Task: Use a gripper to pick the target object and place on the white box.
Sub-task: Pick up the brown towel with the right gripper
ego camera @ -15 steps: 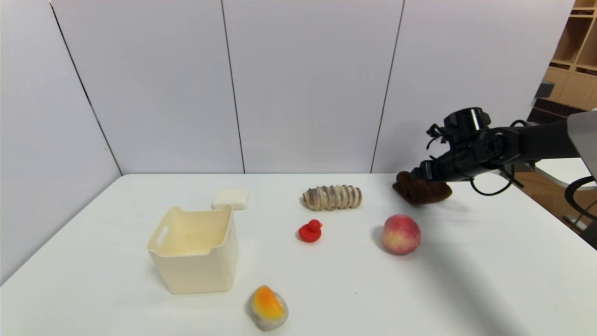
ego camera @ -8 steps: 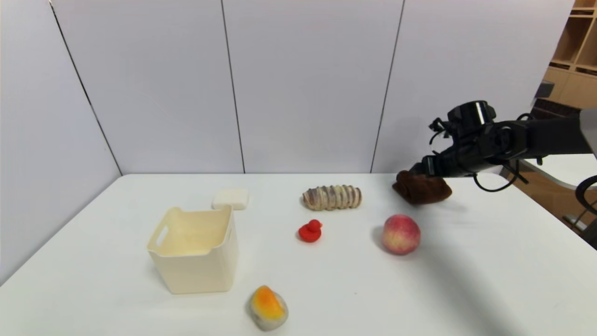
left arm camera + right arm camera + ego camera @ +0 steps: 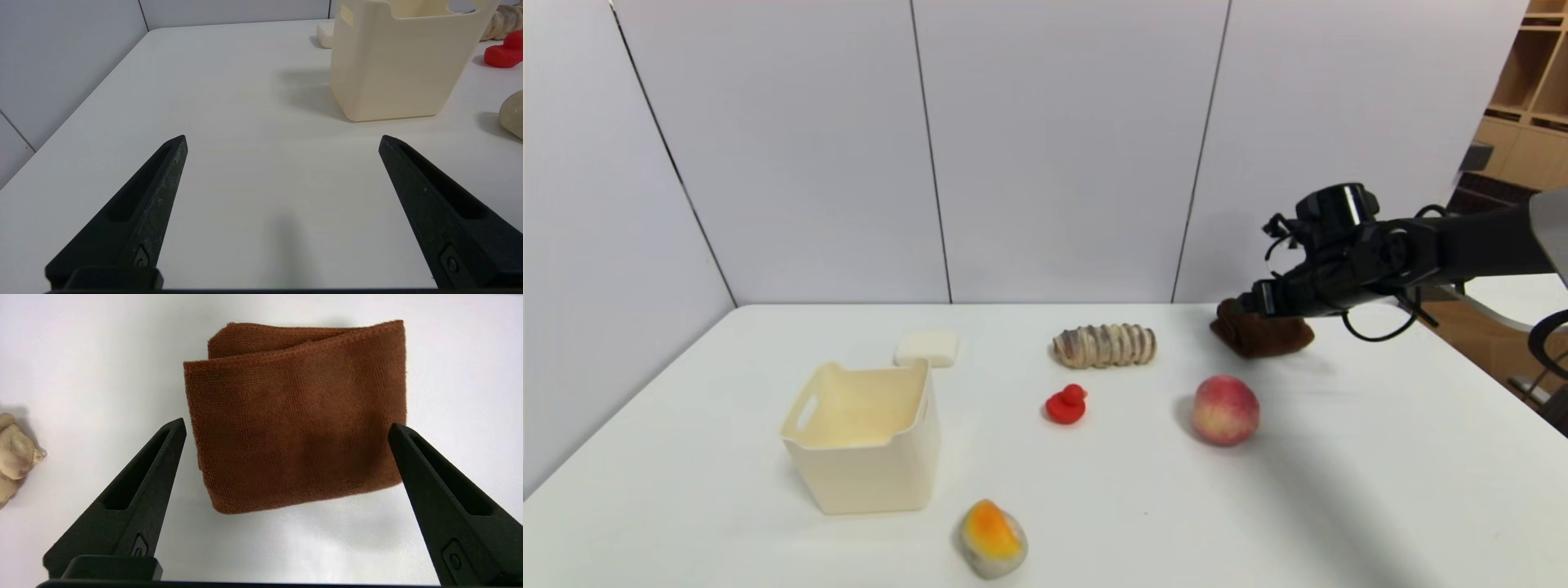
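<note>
Bright, even overhead light; soft shadows fall beside the box (image 3: 862,441) and peach (image 3: 1225,410). Mild glare whitens the table (image 3: 286,547). Focus is sharp.

The left gripper (image 3: 282,141) hangs over bare table (image 3: 229,122), jaws spread wide, the white box (image 3: 402,69) beyond.

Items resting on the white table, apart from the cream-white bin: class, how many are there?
6. White soap-like block behind the bin; tan ridged bread roll centre back; red toy duck before it; peach; brown terry towel far right; orange-topped stone-like piece nearest. None looks hidden.
</note>
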Controlling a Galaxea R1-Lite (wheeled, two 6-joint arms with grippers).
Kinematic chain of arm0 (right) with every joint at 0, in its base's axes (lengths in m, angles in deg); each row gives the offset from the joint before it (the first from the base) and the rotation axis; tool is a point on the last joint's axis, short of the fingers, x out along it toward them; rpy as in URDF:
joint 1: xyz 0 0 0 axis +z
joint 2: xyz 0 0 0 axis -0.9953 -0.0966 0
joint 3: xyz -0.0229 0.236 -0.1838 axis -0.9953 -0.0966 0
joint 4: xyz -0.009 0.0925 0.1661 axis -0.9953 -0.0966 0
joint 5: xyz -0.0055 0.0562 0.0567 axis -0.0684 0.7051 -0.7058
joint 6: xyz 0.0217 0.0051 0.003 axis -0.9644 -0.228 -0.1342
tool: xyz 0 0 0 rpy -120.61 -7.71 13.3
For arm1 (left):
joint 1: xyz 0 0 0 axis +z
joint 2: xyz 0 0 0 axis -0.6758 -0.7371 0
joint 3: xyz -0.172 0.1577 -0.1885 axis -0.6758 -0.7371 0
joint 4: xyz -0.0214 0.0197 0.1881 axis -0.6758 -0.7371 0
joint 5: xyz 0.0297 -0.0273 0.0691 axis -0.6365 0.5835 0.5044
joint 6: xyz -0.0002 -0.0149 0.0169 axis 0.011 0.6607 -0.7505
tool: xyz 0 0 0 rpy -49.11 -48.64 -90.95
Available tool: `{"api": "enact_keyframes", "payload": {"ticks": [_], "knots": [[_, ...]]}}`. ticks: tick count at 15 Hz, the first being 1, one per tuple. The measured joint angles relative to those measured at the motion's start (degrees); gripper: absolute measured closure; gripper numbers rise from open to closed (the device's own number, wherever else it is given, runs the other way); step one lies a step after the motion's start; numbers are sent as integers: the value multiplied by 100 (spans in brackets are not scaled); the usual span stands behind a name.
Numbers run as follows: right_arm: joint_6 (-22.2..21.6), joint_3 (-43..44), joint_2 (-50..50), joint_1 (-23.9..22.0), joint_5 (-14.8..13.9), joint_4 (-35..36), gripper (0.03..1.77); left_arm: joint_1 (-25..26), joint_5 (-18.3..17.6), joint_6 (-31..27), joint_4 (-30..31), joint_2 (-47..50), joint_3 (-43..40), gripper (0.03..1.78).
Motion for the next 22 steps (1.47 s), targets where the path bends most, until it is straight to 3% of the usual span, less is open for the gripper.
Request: {"api": "enact_keyframes", "payload": {"ticks": [6, 22], "knots": [[46, -9, -329, -91, -204, 625, 10, -2, 0, 2, -2, 0, 0, 12], [44, -6, -699, -122, -227, 581, 10, 0, 0, -2, -2, 0, 0, 12]]}}
